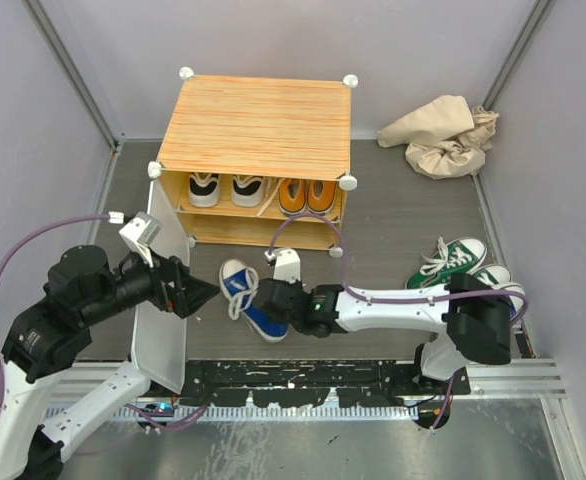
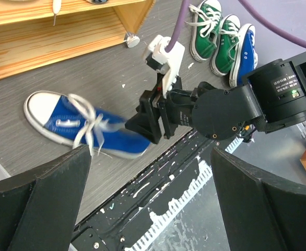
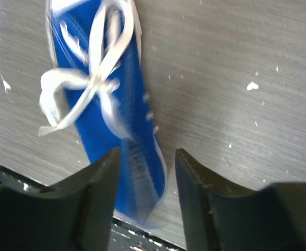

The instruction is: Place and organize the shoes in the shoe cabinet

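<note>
The shoe cabinet [image 1: 253,125] stands at the far middle of the table, and its white door [image 1: 161,300] is swung open toward the left arm. Its upper shelf holds two pairs, toes outward: the white-and-black pair [image 1: 223,188] on the left and the orange pair [image 1: 308,195] on the right. By that count half the job looks done. The lower shelf shows only bare wood where it can be seen. The green pair [image 2: 215,31] waits on the table well to the right, with one blue shoe's mate [image 2: 245,49] just beside it, partly hidden behind the right arm in the top view. The other blue shoe [image 1: 248,300] sits upright on its sole on the table in front of the cabinet, laces up. Its long axis runs on a diagonal, with the white toe cap toward the cabinet and a little left, and the heel toward the arms' bases. The right gripper [image 3: 145,170] straddles that heel, and its jaws are partly open around it, not clamped. The left gripper [image 1: 205,295] hovers near the door's edge, jaws spread wide and holding nothing. Four shoes remain to be shelved.
</note>
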You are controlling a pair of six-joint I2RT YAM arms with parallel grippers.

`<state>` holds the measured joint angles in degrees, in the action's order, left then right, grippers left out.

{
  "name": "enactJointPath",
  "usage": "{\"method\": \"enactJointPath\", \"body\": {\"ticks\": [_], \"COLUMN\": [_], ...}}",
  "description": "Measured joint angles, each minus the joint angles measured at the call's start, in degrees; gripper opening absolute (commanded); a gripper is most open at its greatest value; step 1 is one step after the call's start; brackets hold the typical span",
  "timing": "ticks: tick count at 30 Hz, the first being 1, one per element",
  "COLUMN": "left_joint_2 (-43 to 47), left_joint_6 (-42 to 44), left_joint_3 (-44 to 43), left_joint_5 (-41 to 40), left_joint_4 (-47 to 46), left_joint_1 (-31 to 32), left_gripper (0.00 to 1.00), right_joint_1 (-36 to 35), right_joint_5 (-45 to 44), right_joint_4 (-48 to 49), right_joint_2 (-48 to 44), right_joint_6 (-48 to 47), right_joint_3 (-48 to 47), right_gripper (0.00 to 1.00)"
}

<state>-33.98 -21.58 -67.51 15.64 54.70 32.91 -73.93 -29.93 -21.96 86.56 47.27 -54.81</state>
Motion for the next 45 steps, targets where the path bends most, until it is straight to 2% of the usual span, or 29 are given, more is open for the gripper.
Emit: {"method": "enactJointPath", "body": {"ticks": [2, 3, 5, 10, 14, 20, 23, 26, 28, 39, 45], "left_joint_2": [0.4, 0.6, 1.3, 3.2, 3.8, 4.5, 5.0, 5.1, 5.1, 7.6, 7.7], "left_joint_6": [0.0, 0.0, 0.2, 1.2, 1.8, 2.5, 2.5, 2.1, 1.7, 1.6, 1.6], "left_joint_3": [0.0, 0.0, 0.1, 1.1, 2.0, 3.3, 4.0, 4.8, 5.1, 6.5, 7.6], "left_joint_5": [0.0, 0.0, 0.0, 0.4, 1.5, 3.8, 6.0, 8.5, 9.7, 12.6, 13.1], "left_joint_4": [0.0, 0.0, 0.0, 0.0, -0.2, -1.0, -2.6, -4.7, -5.4, -6.4, -6.6], "left_joint_1": [0.0, 0.0, 0.0, 0.0, 0.0, 0.0, 0.0, 0.0, 0.0, 0.0, 0.0], "left_gripper": [0.98, 0.98, 0.98, 0.98, 0.98, 0.98, 0.98, 0.98, 0.98, 0.98, 0.98], "right_joint_1": [0.0, 0.0, 0.0, 0.8, 6.0, 26.5, 38.9, 51.6, 57.0, 69.8, 79.7], "right_joint_5": [-1.6, -3.0, -5.9, -12.8, -14.6, -14.0, -12.5, -8.0, -5.5, 0.6, 8.5], "right_joint_4": [0.9, 0.7, -0.7, -12.1, -21.0, -27.7, -29.4, -28.8, -28.3, -28.1, -24.2], "right_joint_2": [1.4, 1.5, 1.1, -2.1, -9.1, -26.3, -30.5, -29.9, -28.5, -27.5, -27.8], "right_joint_6": [0.2, 0.8, 2.0, 6.8, 11.2, 11.6, 8.2, 3.5, 1.6, -0.3, -1.7], "right_joint_3": [-1.9, -2.4, -2.6, -2.6, -0.7, 7.2, 8.1, 8.2, 8.5, 12.2, 16.7], "right_gripper": [0.87, 0.93, 1.00, 1.00, 1.00, 1.00, 1.00, 1.00, 1.00, 1.00, 0.87]}}
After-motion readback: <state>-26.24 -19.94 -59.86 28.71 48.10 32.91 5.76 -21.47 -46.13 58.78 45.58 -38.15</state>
